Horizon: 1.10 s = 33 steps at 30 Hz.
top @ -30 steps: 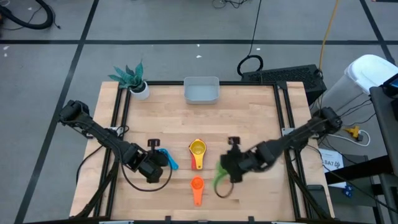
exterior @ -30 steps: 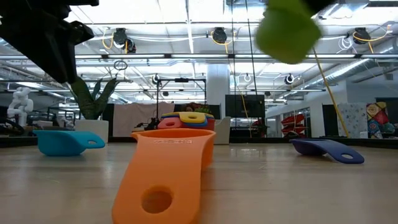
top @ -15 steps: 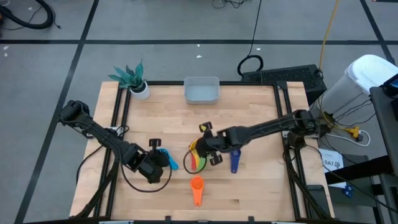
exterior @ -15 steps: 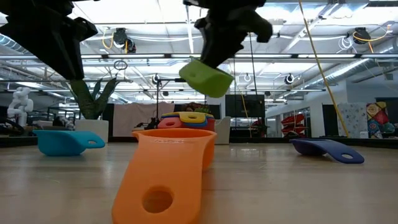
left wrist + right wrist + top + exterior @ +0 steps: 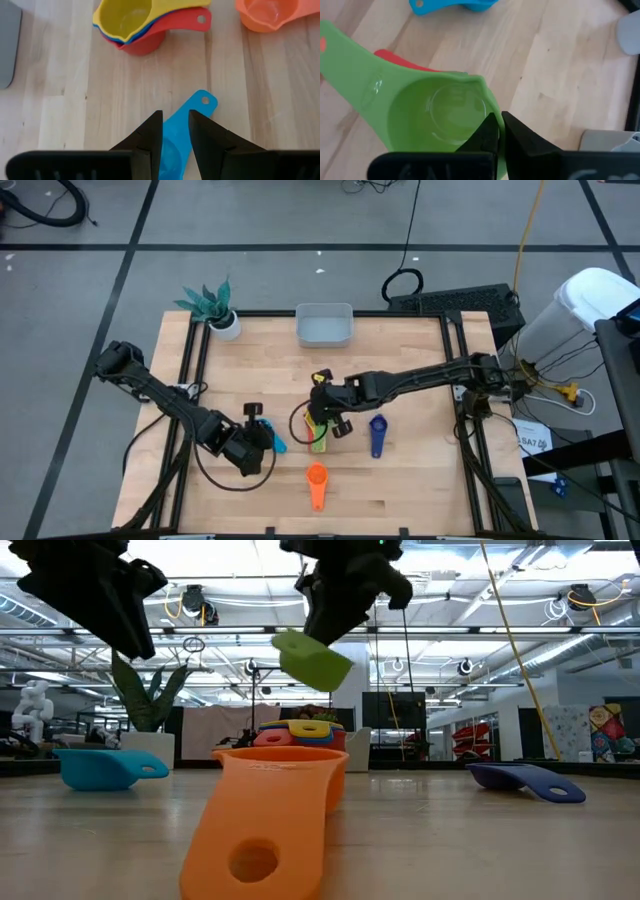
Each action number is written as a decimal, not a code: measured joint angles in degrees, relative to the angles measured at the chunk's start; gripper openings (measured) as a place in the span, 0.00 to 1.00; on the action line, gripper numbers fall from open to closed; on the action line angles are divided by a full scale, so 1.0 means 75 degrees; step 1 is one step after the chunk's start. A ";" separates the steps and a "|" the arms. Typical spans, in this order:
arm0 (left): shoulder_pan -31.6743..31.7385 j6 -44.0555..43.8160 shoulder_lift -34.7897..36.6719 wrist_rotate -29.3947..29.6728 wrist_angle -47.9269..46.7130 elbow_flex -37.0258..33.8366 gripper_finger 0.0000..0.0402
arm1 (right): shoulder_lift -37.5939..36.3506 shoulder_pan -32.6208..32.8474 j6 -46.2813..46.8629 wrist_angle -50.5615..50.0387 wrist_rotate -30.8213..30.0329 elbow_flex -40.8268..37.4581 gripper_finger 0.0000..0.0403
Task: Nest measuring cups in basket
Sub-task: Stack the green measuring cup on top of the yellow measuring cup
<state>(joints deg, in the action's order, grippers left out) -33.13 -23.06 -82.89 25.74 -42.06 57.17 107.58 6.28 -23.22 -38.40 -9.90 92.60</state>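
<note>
From above, the right gripper (image 5: 322,412) at frame centre is clamped on the green cup (image 5: 317,435) over the nested stack, the basket (image 5: 323,325) at upper centre; low view shows the green cup raised; left gripper (image 5: 175,135), fingers slightly apart, hovers above the light blue cup (image 5: 176,140).

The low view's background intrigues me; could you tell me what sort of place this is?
Probably a robotics lab or workshop hall: exposed ceiling beams with cable reels, a white humanoid figure, and cables across the floor.

Glossy smooth plastic cups (image 5: 150,22), matt pale wood tabletop (image 5: 60,100).
</note>
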 joint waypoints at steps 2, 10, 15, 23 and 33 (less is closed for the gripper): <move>0.0006 0.0005 0.0000 0.0002 0.0130 0.0000 0.24 | 0.0129 -0.0044 -0.0003 0.0074 0.0131 -0.0006 0.00; 0.0006 0.0101 0.0000 0.0061 0.0570 0.0000 0.24 | 0.0436 -0.0182 -0.0045 0.0053 0.0148 -0.0015 0.00; 0.0006 0.0204 0.0000 0.0130 0.0684 0.0000 0.24 | 0.0427 -0.0201 -0.0201 0.0210 0.0156 -0.0015 0.00; 0.0006 0.0129 0.0000 0.0356 0.0792 0.0000 0.24 | 0.0427 -0.0265 0.0037 0.0550 0.0360 -0.0270 0.00; 0.0006 0.0098 0.0000 0.0452 0.0834 0.0000 0.24 | 0.0427 -0.0262 0.0201 0.0760 0.0354 -0.0650 0.03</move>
<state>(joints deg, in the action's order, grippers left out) -33.08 -22.33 -82.89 29.12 -35.81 57.17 110.78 4.32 -21.71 -32.70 -7.25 87.72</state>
